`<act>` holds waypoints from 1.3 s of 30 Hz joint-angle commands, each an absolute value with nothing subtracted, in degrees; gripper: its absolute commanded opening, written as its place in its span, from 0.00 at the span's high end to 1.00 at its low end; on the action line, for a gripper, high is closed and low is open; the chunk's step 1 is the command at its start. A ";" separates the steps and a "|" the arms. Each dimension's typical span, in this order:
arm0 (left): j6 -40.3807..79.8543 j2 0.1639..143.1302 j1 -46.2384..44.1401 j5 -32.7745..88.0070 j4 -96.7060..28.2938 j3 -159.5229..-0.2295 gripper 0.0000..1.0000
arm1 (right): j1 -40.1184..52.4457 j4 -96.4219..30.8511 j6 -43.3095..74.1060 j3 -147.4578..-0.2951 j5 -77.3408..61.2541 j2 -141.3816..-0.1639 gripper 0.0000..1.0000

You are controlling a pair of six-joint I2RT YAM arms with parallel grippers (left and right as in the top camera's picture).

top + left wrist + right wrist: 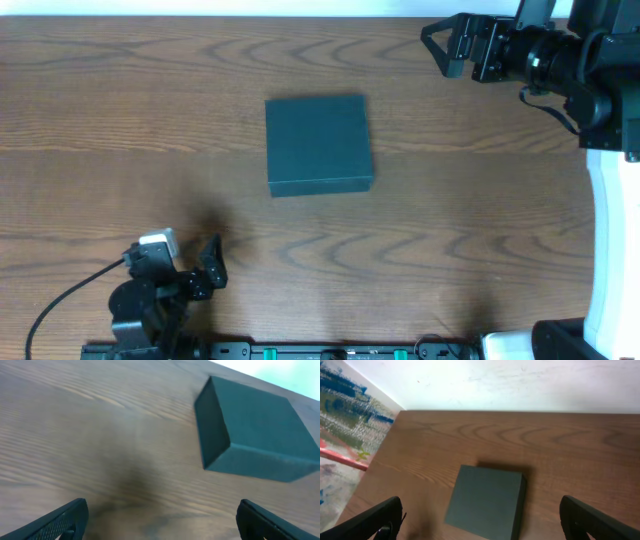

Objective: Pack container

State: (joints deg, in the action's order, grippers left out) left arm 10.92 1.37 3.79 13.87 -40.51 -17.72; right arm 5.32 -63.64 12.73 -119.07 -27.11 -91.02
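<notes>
The container (319,144) is a dark teal-black matte box lying shut in the middle of the wooden table. It also shows in the left wrist view (255,435) at the upper right and in the right wrist view (487,501) at the lower centre. My left gripper (205,262) is open and empty near the front left of the table, well short of the box; its fingertips frame bare wood (161,520). My right gripper (445,48) is open and empty at the far right, raised and apart from the box (480,522).
The wooden table (150,120) fills the view. A white wall (520,382) stands behind its far edge, and a painted floor patch (345,415) lies beyond its side edge. A black rail (330,350) runs along the front edge. No snack packs are in view.
</notes>
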 commanded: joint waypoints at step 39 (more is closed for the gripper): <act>15.44 0.21 -9.78 7.92 -40.71 -9.45 0.05 | 5.32 -63.75 12.12 -119.24 -26.98 -91.09 0.01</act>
State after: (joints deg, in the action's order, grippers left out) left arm 15.07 0.69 -9.56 8.75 -39.55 -9.76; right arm 5.32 -63.64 12.73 -119.07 -27.11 -91.02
